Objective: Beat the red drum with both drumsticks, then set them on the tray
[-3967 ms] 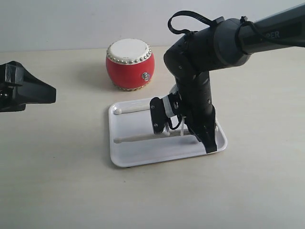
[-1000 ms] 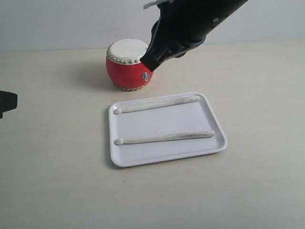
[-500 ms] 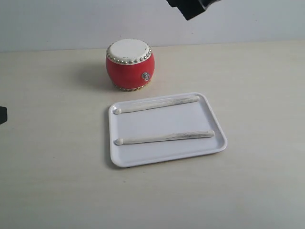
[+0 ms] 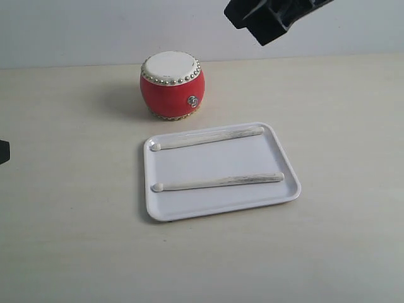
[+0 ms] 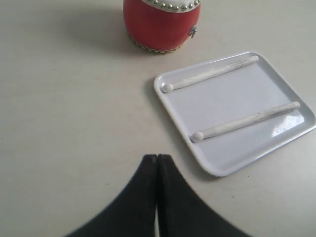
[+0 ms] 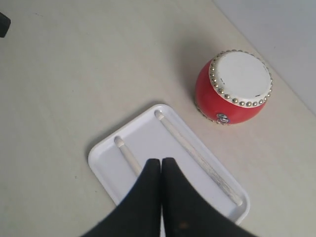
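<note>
At frame centre, both drumsticks [image 4: 218, 182] are lying inside the tray [image 4: 214, 161], below the red drum [image 4: 172, 95]. Left hand [image 5: 157, 159] and right hand [image 6: 161, 163] are hanging closed, empty. Light, stiff sticks are likely needing mid-shaft grips.

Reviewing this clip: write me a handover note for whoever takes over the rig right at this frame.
Left gripper: shut, empty, above bare table beside the tray.
Right gripper: shut, empty, raised high, touching nothing.
Drumsticks: both lie flat in the tray, apart, rounded tips toward the same end.
Red drum: upright on the table just beyond the tray, not touching it.
Done: both sticks are on the tray.
Left: nothing to place; these views cannot confirm the drumming.
</note>
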`<state>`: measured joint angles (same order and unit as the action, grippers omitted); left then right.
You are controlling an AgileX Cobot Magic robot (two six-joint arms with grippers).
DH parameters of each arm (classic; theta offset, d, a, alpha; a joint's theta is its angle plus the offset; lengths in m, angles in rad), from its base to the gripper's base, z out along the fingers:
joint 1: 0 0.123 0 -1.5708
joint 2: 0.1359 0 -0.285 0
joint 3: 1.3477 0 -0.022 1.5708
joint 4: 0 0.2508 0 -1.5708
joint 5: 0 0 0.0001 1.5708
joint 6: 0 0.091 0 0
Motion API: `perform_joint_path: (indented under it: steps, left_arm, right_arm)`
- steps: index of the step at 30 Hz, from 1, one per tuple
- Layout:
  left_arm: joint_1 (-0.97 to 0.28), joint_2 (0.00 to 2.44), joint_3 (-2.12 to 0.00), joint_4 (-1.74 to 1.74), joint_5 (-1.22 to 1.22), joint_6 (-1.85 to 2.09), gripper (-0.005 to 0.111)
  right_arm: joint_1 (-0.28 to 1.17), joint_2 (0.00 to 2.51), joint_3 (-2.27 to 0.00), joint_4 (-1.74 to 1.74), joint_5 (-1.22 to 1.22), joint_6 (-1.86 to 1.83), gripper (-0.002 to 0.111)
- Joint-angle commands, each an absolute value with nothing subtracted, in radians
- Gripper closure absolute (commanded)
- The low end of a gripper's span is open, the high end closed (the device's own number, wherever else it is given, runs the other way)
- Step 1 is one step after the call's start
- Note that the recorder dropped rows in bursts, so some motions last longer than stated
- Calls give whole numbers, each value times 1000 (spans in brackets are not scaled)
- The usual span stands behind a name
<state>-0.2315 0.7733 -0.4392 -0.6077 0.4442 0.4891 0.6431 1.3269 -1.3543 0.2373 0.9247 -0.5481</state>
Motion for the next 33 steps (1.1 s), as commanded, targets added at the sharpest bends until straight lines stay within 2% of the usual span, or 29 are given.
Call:
perform_joint_path:
  steps: [1, 8, 33]
  left_arm:
    - [-229, 767, -438, -613, 435, 493, 107]
    - [-291, 747, -434, -606, 429, 493, 107]
    - [-291, 738, -434, -606, 434, 493, 107]
  right_arm:
    - [643, 1321, -1353, 234, 925, -547, 108]
    - [643, 1321, -1353, 237, 925, -547, 108]
    - [643, 1321, -1353, 237, 925, -547, 108]
